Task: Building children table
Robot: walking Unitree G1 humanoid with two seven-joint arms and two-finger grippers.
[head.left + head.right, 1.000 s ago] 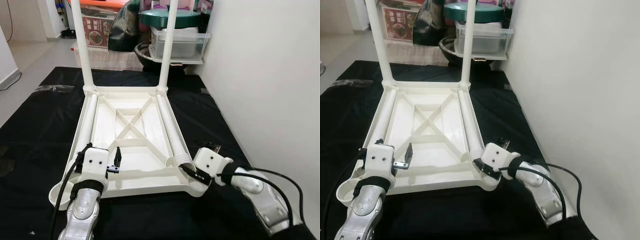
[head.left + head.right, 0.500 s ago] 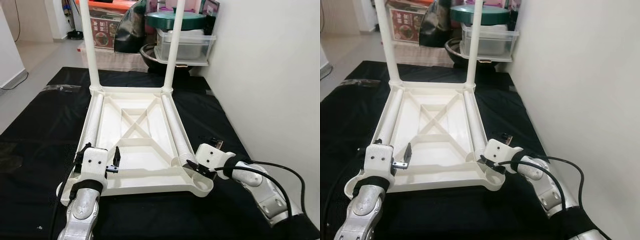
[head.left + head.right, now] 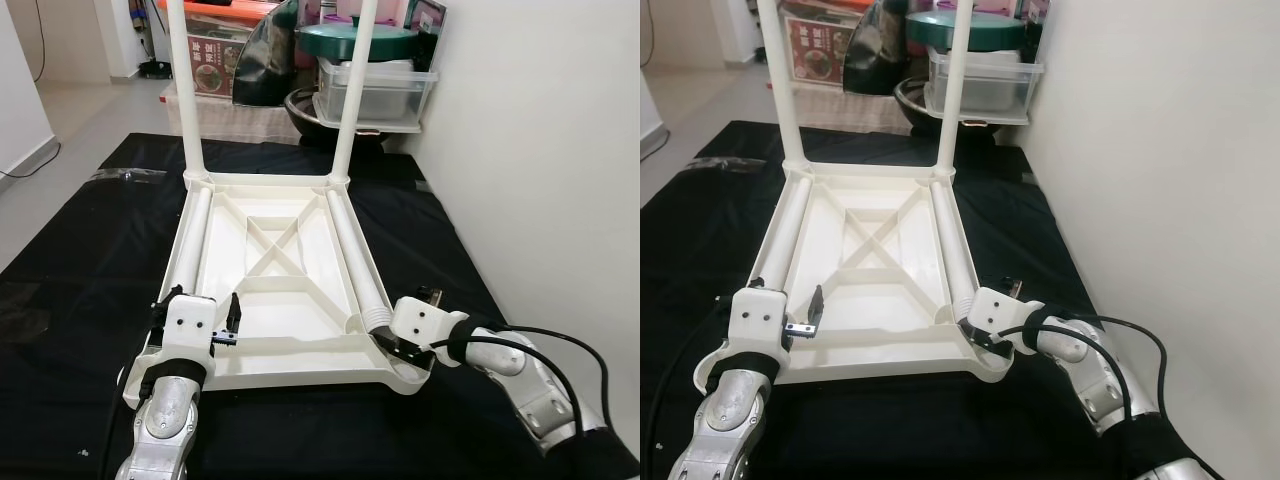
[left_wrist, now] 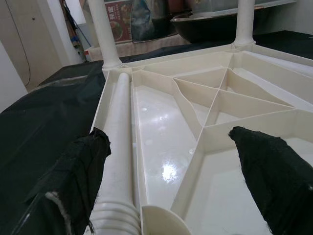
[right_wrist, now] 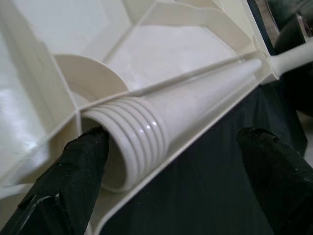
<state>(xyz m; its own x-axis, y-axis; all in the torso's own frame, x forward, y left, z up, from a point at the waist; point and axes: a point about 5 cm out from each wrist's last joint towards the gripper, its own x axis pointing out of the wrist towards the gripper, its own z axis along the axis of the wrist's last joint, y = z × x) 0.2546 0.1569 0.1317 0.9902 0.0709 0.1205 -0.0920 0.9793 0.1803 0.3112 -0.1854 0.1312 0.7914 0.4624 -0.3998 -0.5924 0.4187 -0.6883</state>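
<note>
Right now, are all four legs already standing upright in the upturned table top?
No. Two legs stand upright at the far corners of the table top, while two loose legs lie flat inside it along its sides.

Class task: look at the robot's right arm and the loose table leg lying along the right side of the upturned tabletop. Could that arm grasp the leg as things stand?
Probably yes. The right tool is open at the ribbed end of the loose leg, with nothing between them.

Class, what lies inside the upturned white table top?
Inside the table top: crossed ribs and two loose legs along the sides. The left tool hides one leg's threaded end here.
</note>
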